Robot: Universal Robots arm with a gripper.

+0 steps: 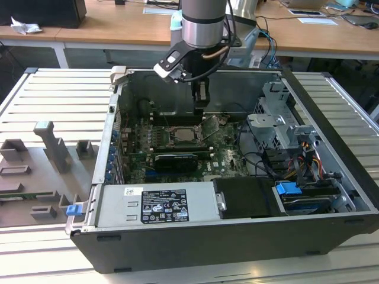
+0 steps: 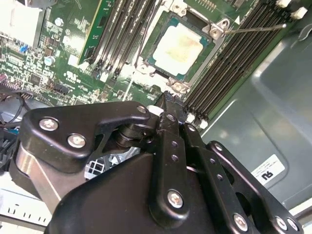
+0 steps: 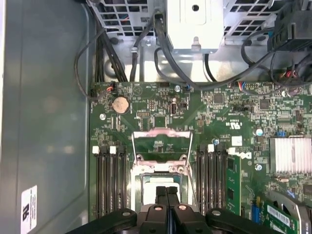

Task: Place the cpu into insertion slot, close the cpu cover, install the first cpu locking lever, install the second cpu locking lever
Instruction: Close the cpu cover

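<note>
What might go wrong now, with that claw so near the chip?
The cpu lies in its socket with the cpu cover standing open, so the shut gripper just above might scrape its bare top. Pushed off-line, the thin cover may bend. The thin metal lever beside the socket might snag it.

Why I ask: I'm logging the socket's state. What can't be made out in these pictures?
1. First wrist view: the gripper hides part of the cpu.
2. Second wrist view: the gripper's black body hides much of the motherboard.
3. Exterior view: the cpu is too small to show whether it lies flat in its socket.
</note>
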